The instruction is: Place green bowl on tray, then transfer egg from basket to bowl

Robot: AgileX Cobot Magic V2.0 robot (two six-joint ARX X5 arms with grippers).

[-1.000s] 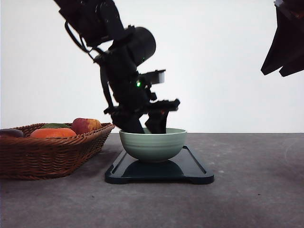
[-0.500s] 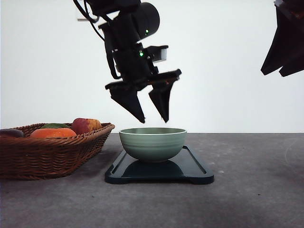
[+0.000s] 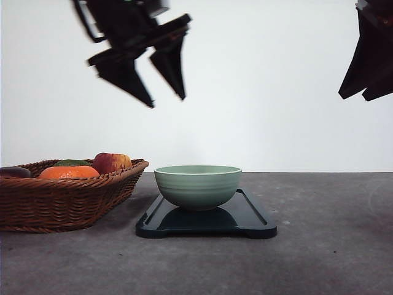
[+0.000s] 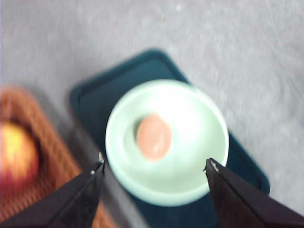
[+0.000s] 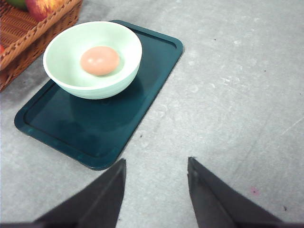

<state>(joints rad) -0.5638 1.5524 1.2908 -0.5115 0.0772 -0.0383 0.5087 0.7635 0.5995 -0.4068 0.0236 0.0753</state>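
You see the small reddish-brown egg [image 5: 99, 60] lying in the pale sage-green ceramic bowl [image 3: 197, 185], which sits on the flat dark tray [image 3: 245, 216] beside the brown wicker basket [image 3: 61, 200]. Your left hand [image 3: 167, 98] hangs above, fingers spread, empty; your right hand [image 5: 156, 166] is released too.

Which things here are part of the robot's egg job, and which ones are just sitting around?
Part of the job:
- green bowl, standing on the tray
- tray
- egg, lying in the bowl
- basket, beside the tray
- left gripper, open, high above the table

Just lying about:
- apple in the basket
- tangerine in the basket
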